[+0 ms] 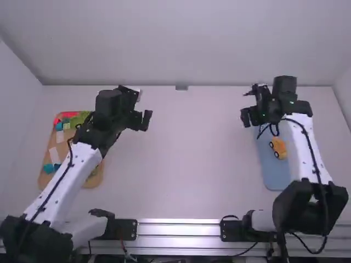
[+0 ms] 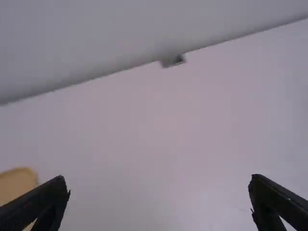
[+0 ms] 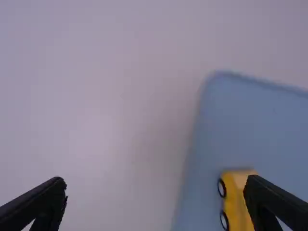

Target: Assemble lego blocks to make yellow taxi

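White table (image 1: 189, 170), blue tray (image 1: 274, 178), yellow taxi (image 1: 278, 147) atop

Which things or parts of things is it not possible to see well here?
- High view: part of the wooden tray, behind the left arm.
- High view: the right side of the blue tray, behind the right arm.
- High view: the exact number of small blocks; they are small, blurred and partly covered.
- Right wrist view: the near end of the yellow car, cut off by the bottom edge.
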`<state>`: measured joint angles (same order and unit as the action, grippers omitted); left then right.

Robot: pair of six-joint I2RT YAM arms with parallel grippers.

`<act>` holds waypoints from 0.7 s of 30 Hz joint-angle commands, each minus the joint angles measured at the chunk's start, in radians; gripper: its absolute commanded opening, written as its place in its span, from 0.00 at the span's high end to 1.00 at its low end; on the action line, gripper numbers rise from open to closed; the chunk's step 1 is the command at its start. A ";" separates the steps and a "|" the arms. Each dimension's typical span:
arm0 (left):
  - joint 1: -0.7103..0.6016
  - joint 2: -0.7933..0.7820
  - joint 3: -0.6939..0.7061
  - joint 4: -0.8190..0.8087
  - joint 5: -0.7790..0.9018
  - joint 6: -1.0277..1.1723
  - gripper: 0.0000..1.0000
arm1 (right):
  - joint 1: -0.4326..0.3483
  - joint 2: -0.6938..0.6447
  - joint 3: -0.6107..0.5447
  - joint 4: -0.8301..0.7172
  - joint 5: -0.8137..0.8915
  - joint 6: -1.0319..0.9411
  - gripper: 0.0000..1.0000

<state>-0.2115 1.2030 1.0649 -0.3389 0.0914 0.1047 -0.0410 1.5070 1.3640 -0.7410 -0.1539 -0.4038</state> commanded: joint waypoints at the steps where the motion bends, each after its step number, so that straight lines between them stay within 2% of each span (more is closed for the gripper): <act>1: -0.023 -0.034 0.008 -0.013 -0.014 0.039 0.01 | 0.130 -0.058 -0.007 0.048 -0.001 0.007 0.01; 2: -0.024 -0.036 0.008 -0.021 -0.014 0.023 0.01 | 0.188 -0.068 -0.034 0.093 0.005 0.006 0.01; 3: -0.022 -0.038 0.005 -0.022 -0.017 0.011 0.01 | 0.202 -0.072 -0.046 0.111 0.009 0.009 0.01; 10: 0.053 -0.112 -0.070 0.052 -0.091 -0.063 0.09 | 0.129 -0.145 -0.118 0.184 0.082 0.082 0.09; 16: 0.149 -0.208 -0.166 0.148 -0.091 -0.105 0.18 | 0.041 -0.236 -0.209 0.275 0.154 0.173 0.18; 21: 0.212 -0.287 -0.244 0.227 -0.091 -0.105 0.26 | 0.041 -0.309 -0.283 0.348 0.154 0.246 0.25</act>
<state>-0.0151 0.9516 0.8436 -0.1211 0.0074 0.0132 -0.0040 1.2308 1.1053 -0.4011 -0.0116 -0.2169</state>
